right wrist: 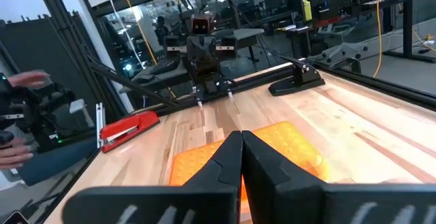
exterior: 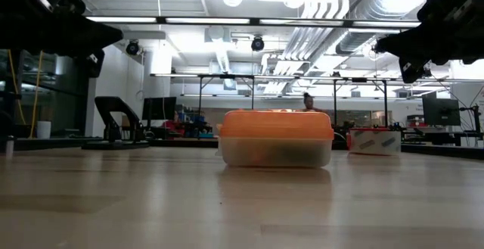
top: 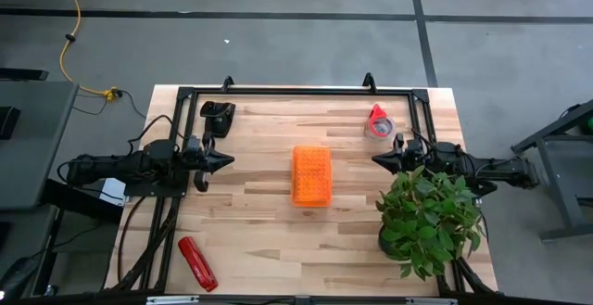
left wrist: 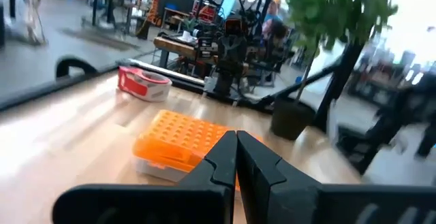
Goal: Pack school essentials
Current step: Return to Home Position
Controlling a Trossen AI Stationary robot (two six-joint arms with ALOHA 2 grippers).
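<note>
An orange-lidded box with a pale base stands shut on the middle of the wooden table. The school essentials show in the high view. My left gripper hangs level above the table's left side, pointing at the box, its fingers shut on nothing. My right gripper hangs level above the right side, facing the box from the other way, its fingers shut and empty too. Both are well clear of the box.
A long red glossy object lies near the front left corner. A pink tape roll sits at the far right and a black desk tool at the far left. A potted plant stands at the near right. A black frame runs along the far edge.
</note>
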